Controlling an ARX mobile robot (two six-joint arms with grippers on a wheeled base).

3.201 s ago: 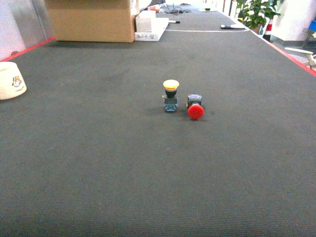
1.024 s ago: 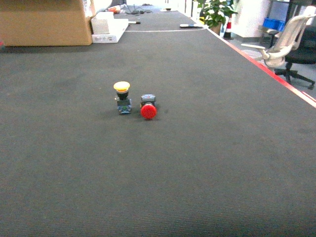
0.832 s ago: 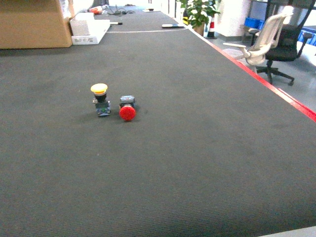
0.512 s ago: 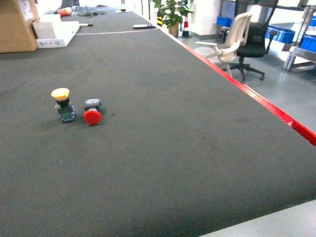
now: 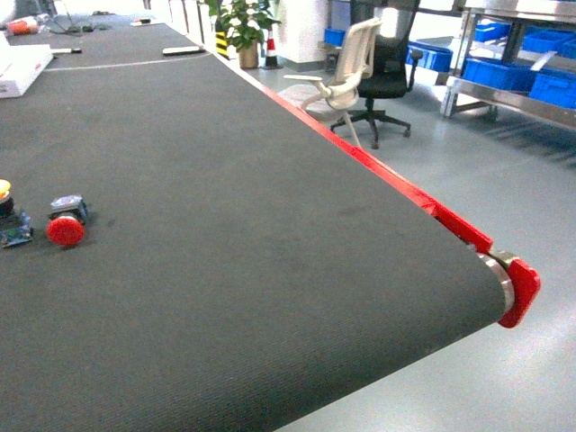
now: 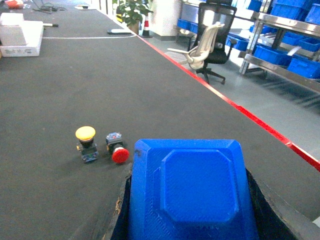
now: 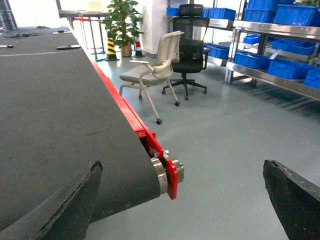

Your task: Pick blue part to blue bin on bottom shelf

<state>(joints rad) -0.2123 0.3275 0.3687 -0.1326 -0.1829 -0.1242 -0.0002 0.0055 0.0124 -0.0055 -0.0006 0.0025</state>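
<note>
Your head view swung right since the earlier frames, pushing the red button (image 5: 66,230) to the left edge. Your left gripper (image 6: 192,235) was pinching the blue part (image 6: 192,192), low centre; your right gripper (image 7: 192,200) stood spread. Blue bins (image 5: 499,74) sat upper right.

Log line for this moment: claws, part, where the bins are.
left claw: shut on blue part | right claw: open, holding nothing | blue bins: on steel shelving, far right | red button: on belt
</note>
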